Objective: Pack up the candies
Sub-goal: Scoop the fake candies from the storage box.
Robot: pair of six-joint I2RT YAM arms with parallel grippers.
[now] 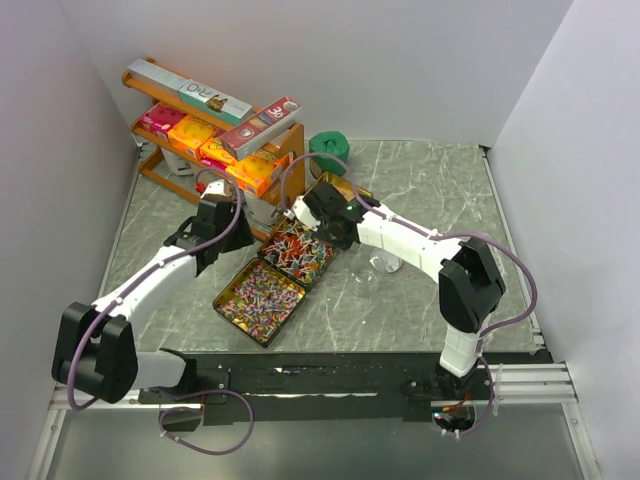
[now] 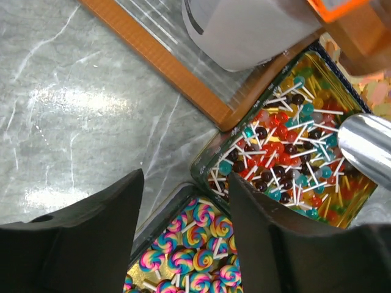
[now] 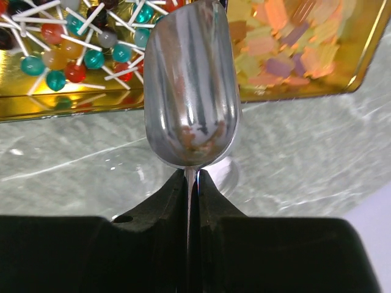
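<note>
Three gold tins of candies lie in a diagonal row. The near tin (image 1: 224,296) holds swirl lollipops (image 2: 195,256), the middle one (image 1: 262,252) ball lollipops (image 2: 287,146), and the far one (image 3: 360,73) pale orange-yellow pieces (image 3: 287,55). My left gripper (image 2: 183,183) is open and straddles the far corner of the swirl tin, with one finger (image 2: 110,232) over the table and nothing gripped. My right gripper (image 3: 192,177) is shut on the thin handle of a metal scoop (image 3: 190,85). The scoop hangs over the near edges of the middle and far tins, and its bowl looks empty.
A wooden rack (image 1: 160,180) stacked with orange and pink boxes (image 1: 215,135) stands at the back left, close behind the tins. A white cylinder (image 2: 244,30) sits under it. A green roll (image 1: 328,148) is at the back. Clear glassware (image 1: 385,265) stands right of the tins.
</note>
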